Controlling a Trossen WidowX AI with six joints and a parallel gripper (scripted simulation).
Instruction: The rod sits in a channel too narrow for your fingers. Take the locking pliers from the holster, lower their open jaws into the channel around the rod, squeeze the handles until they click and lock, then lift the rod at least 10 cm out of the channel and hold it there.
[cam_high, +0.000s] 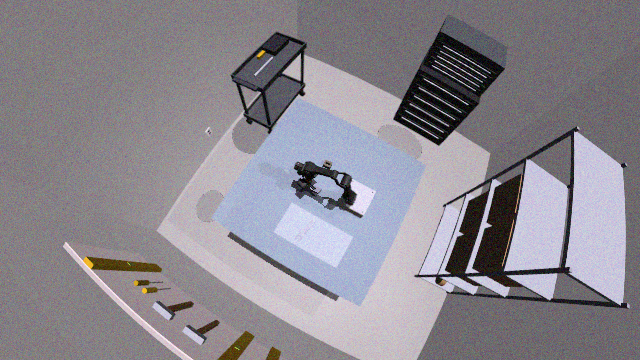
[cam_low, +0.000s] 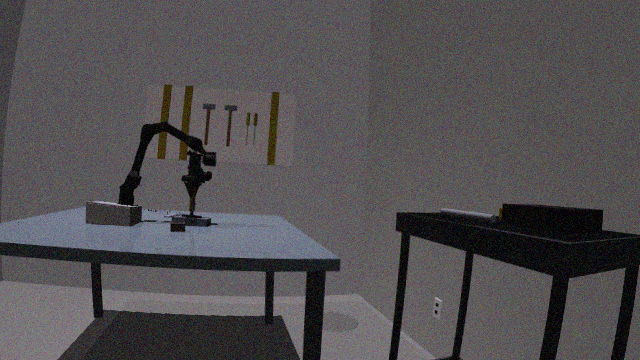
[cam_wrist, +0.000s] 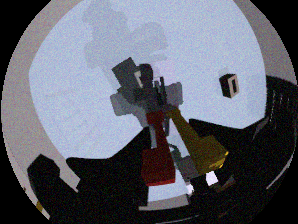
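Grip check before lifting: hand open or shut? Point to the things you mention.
Shut on something, likely the locking pliers (cam_wrist: 161, 95): in the wrist view, the hand's (cam_high: 314, 188) (cam_low: 192, 212) (cam_wrist: 163, 114) tips meet around dark parts.

High oblique top, tabletop-level exterior, close wrist
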